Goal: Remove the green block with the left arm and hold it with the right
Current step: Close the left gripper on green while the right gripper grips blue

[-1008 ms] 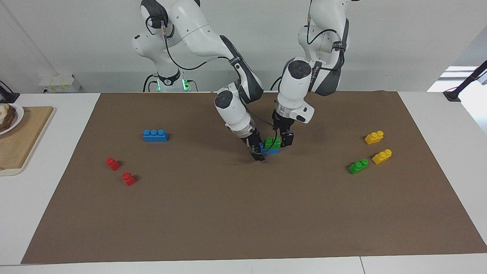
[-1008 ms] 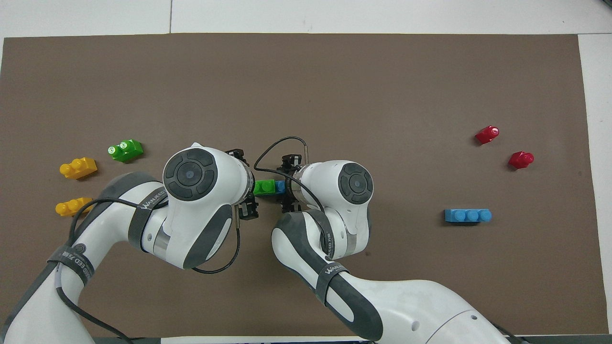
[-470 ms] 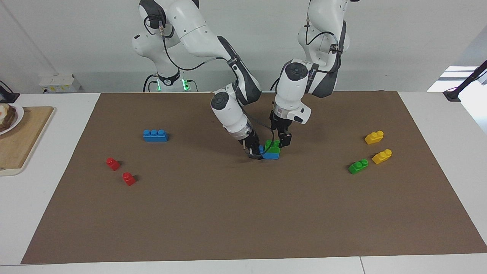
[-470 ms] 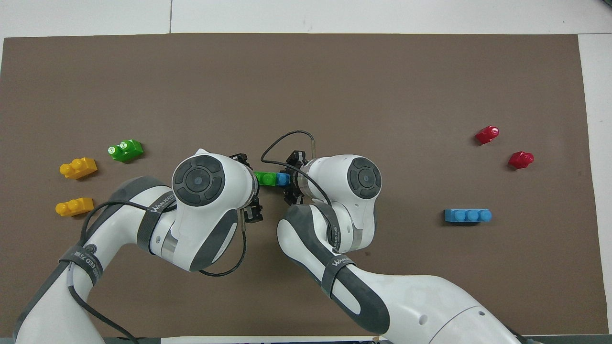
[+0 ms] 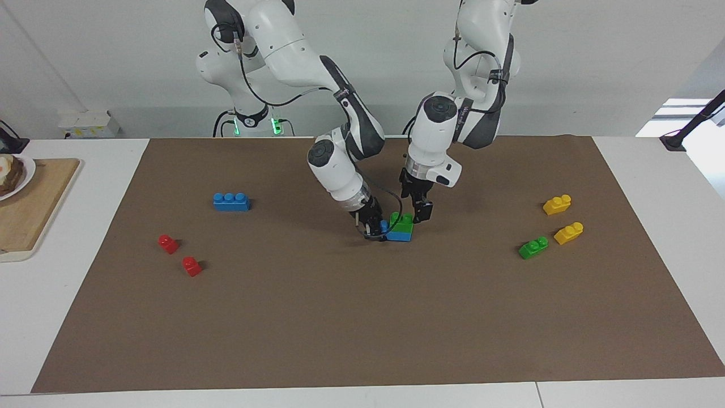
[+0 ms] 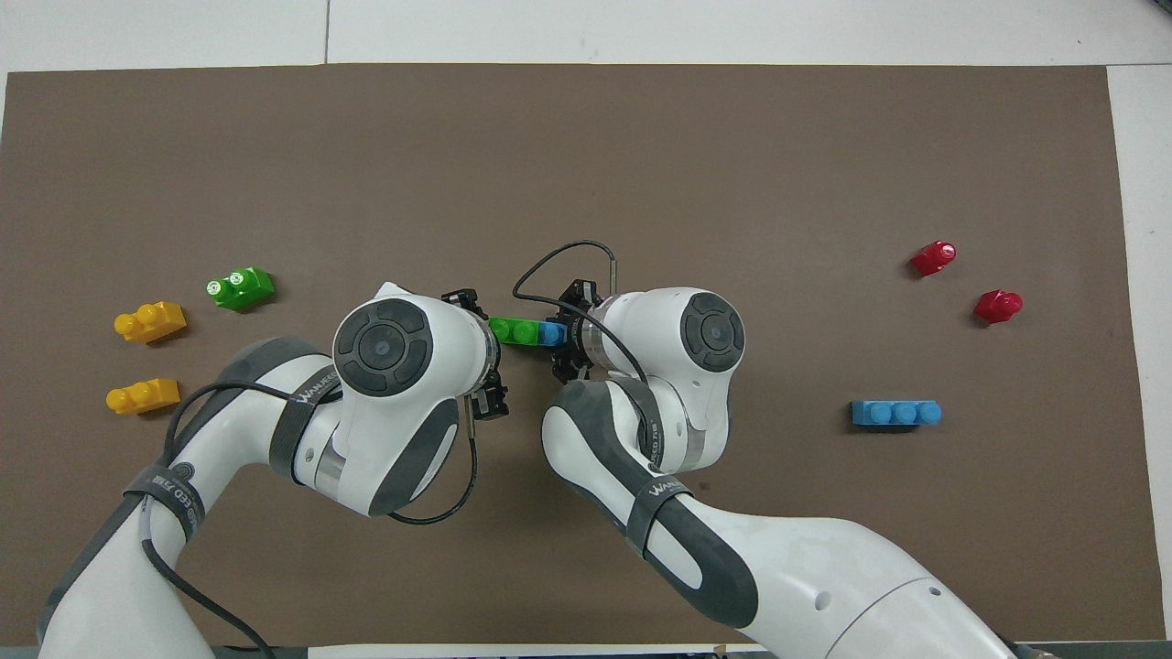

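Facing view, middle of the brown mat [image 5: 362, 317]: we see the green block [image 5: 404, 221] seated on a blue base brick [image 5: 400, 234], the pair standing on the mat midway between its two short edges and closer to the robots' long edge than to the outer one. One blue stud [image 5: 384, 225] of the base stays uncovered at the end toward the right arm. The right gripper [image 5: 371, 231] reaches down at a slant to that end, its fingers drawn together on the blue base brick. The left gripper [image 5: 415, 213] hangs upright at the green block's other end, just beside it, with its fingers spread apart; we cannot tell whether they touch the block.

Overhead view: we see the stack as a short green-and-blue bar between the two wrists.

Toward the left arm's short edge of the mat lie a second green brick [image 5: 533, 247] and two yellow bricks [image 5: 557, 204] [image 5: 568, 233]. Toward the right arm's short edge lie a three-stud blue brick [image 5: 231, 202] and two red bricks [image 5: 168, 243] [image 5: 191, 266]. These lie well apart from both grippers.
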